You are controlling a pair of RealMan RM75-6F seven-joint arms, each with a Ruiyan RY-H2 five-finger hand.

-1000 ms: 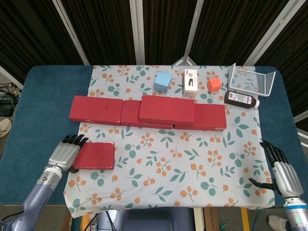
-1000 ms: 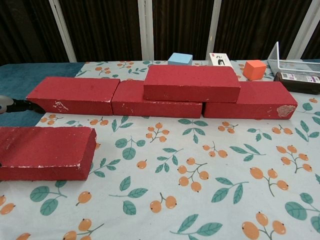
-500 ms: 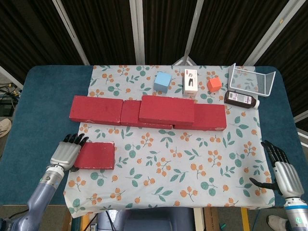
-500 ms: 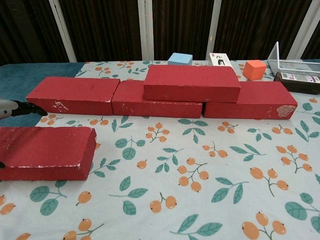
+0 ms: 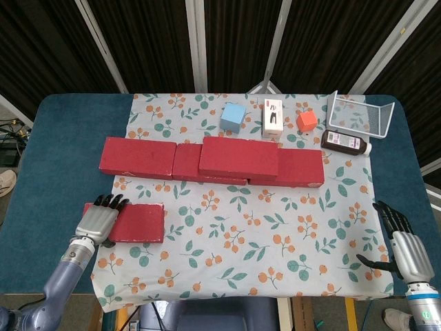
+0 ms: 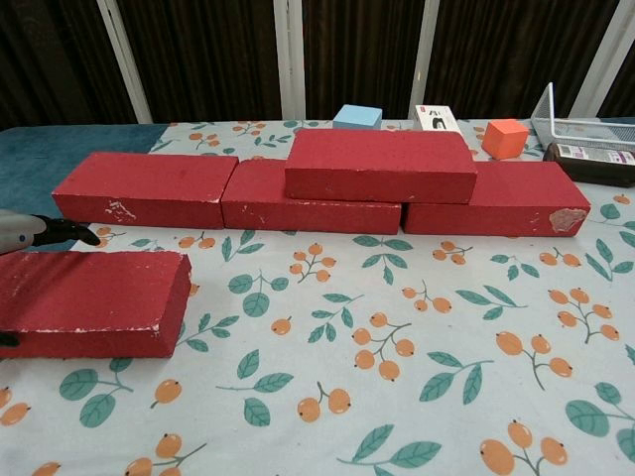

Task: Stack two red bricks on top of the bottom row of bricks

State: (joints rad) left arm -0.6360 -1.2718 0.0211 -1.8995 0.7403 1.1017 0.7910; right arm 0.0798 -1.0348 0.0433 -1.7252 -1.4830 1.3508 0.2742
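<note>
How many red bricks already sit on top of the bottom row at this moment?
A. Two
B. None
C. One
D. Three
C. A single stacked brick lies across the middle and right bricks of the bottom row, while the loose brick is down on the cloth at the left robot hand.

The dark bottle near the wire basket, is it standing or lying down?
Lying down: the dark bottle rests on its side on the cloth, beside the wire basket.
</note>
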